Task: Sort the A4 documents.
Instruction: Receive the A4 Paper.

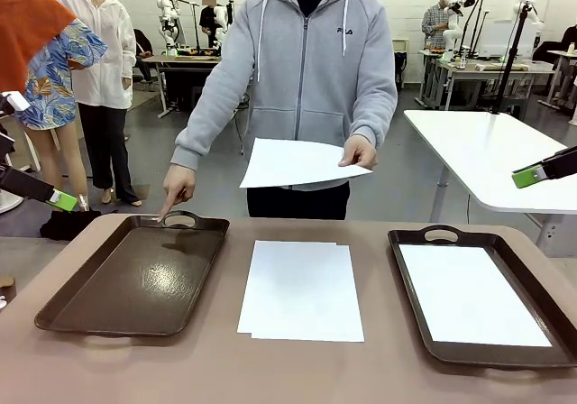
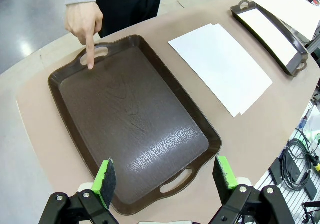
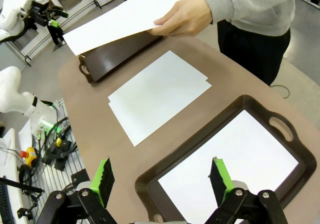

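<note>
Sorting: one A4 document (image 3: 235, 169) in the tray (image 3: 200, 138) under the right tool (image 3: 162, 176), bare tray (image 2: 130, 119) under the left tool (image 2: 165, 174) (finger (image 2: 90, 49) pointing there), stack (image 1: 302, 289) and held sheet (image 1: 297, 162) unsorted; tools apart

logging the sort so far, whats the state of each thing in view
left tray: bare, person's finger at its far handle
right tray: paper lying flat inside
sheets between trays: stacked, slightly offset
held sheet: in person's hand, midair
left gripper: open
right gripper: open
</note>
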`<state>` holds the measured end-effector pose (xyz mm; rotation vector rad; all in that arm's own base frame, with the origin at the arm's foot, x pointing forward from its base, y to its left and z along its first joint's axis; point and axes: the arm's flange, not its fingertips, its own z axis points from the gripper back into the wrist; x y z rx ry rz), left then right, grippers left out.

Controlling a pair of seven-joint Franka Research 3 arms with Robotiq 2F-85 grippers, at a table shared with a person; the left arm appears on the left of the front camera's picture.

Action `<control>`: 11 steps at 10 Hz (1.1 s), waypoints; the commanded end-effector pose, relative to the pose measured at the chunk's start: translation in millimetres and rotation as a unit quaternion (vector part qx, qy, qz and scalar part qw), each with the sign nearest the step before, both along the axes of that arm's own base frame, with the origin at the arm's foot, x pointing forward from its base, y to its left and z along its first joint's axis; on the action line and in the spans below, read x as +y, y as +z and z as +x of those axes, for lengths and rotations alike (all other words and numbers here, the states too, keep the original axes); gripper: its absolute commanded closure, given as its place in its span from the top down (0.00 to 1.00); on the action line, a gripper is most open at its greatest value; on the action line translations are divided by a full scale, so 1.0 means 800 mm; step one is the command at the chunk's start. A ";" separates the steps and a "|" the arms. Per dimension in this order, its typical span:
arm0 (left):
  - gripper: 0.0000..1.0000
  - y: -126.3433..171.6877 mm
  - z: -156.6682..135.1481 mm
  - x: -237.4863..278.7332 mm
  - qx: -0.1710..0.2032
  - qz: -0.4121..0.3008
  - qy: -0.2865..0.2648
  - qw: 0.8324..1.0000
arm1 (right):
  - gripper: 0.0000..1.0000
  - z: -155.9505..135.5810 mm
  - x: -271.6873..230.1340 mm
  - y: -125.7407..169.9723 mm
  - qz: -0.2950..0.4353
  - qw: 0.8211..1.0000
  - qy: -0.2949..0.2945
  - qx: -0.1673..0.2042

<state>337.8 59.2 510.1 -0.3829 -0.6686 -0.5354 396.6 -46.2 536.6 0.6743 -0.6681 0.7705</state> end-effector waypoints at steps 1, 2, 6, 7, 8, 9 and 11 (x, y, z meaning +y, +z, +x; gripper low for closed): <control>1.00 -0.001 0.013 -0.001 0.023 -0.001 -0.012 1.000 | 1.00 0.000 0.000 0.001 0.002 1.000 -0.001 -0.001; 1.00 0.001 0.032 -0.011 0.047 -0.011 -0.029 0.998 | 1.00 0.000 0.000 0.001 0.002 1.000 -0.001 -0.001; 1.00 0.009 0.093 -0.075 0.123 -0.097 -0.047 0.987 | 1.00 0.000 0.000 0.001 0.002 1.000 -0.001 -0.001; 1.00 0.003 0.112 -0.093 0.141 -0.104 -0.025 0.984 | 1.00 0.000 0.000 0.001 0.002 1.000 -0.001 -0.001; 1.00 -0.007 0.137 -0.113 0.168 -0.122 -0.010 0.978 | 1.00 0.000 0.000 0.001 0.002 1.000 -0.001 -0.001; 1.00 -0.019 0.161 -0.134 0.192 -0.149 0.000 0.970 | 1.00 0.000 0.000 0.001 0.002 1.000 -0.001 -0.001; 1.00 -0.027 0.189 -0.159 0.223 -0.196 -0.001 0.955 | 1.00 0.000 0.000 0.001 0.002 1.000 -0.001 -0.001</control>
